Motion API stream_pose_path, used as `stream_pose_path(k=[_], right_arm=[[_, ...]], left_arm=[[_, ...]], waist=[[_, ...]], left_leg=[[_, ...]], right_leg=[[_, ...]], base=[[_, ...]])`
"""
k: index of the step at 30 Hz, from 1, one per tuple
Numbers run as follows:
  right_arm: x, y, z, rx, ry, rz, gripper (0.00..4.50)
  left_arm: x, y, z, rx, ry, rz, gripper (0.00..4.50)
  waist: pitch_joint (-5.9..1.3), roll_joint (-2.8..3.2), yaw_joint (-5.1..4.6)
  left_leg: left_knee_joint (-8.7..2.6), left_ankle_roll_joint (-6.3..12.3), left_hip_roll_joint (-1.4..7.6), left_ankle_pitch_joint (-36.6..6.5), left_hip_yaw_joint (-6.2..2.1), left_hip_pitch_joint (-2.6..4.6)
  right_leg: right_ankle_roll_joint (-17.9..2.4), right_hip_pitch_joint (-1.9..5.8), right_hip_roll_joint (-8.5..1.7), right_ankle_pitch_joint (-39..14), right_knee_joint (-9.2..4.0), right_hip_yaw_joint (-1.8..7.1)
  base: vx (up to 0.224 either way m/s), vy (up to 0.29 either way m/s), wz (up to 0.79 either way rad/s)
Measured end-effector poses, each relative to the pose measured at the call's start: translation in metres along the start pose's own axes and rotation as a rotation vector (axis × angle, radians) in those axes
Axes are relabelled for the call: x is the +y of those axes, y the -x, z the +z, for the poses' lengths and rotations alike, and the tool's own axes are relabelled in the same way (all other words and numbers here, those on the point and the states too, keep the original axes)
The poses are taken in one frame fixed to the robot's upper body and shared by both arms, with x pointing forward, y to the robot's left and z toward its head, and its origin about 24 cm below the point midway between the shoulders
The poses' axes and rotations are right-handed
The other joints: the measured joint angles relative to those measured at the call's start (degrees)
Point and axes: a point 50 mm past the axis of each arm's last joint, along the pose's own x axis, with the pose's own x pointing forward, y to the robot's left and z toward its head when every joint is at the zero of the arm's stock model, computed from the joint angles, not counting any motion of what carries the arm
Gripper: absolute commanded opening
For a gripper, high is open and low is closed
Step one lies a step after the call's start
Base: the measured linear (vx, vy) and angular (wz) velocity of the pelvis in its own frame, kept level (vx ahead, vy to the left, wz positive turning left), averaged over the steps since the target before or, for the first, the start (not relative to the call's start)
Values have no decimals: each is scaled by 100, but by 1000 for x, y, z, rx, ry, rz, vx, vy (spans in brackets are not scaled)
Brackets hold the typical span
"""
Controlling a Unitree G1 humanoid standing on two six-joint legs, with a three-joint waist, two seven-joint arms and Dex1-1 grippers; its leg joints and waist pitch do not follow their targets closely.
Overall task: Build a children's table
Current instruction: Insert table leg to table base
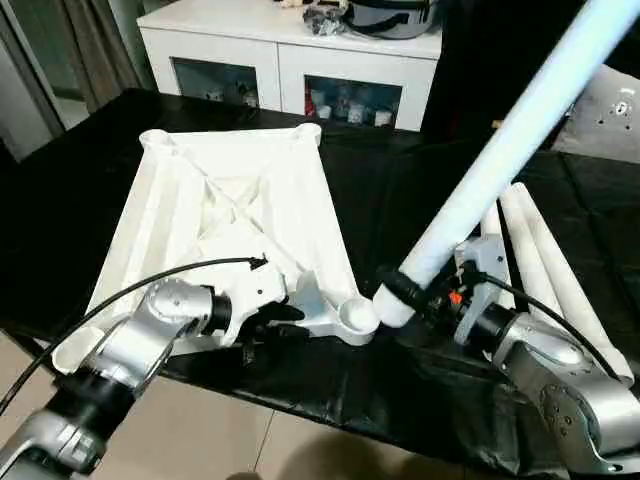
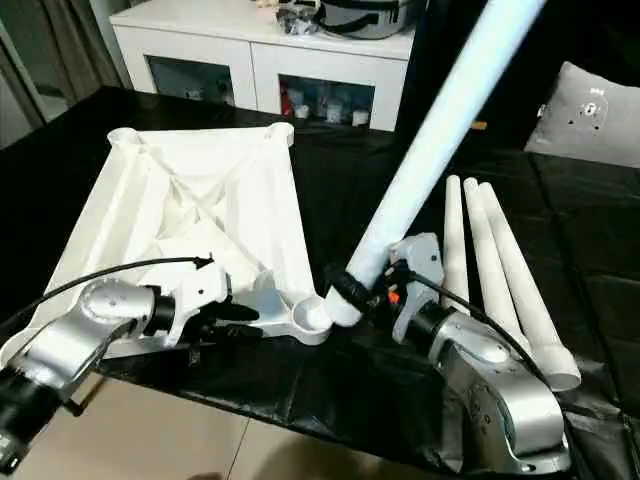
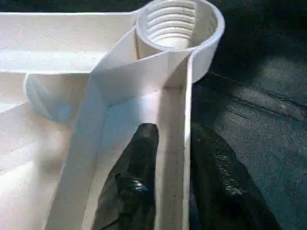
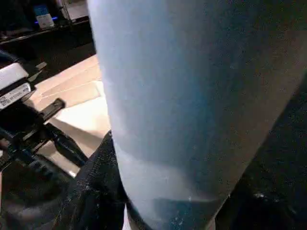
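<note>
The white tabletop [image 1: 240, 210] lies upside down on the black-covered table, ribs up. Its near right corner socket [image 1: 356, 317] is a threaded round hole [image 3: 172, 24]. My left gripper [image 1: 272, 318] is shut on the tabletop's near edge wall beside that socket, with one black finger [image 3: 136, 177] inside the rim and the other outside. My right gripper [image 1: 425, 290] is shut on a white leg [image 1: 510, 140] near its thick end. The leg tilts up to the right, its lower end just right of the socket. Three more legs [image 2: 490, 270] lie side by side on the right.
A white cabinet [image 1: 290, 60] with glass doors stands behind the table, with dark things on top. A grey pillow [image 2: 590, 115] rests at the far right. The table's front edge runs just under both grippers, with bare floor below.
</note>
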Motion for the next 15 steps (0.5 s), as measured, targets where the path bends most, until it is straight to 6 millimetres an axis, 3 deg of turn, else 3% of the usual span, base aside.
stream_pose_path(k=[9,15], right_arm=[[4,-7,7,17,19,54,190],[4,-27,12,69,47,109,190]], left_arm=[[6,-4,1,-4,-30,-28,16],[4,-6,1,-16,-45,-29,5]], waist=[[-1,-1,-34],[-2,6,-50]], left_leg=[[0,0,0,0,4,21],[-2,0,-1,1,4,21]], right_leg=[[1,10,-2,0,-2,3],[0,5,-4,0,5,3]], base=[[0,0,0],[0,0,0]])
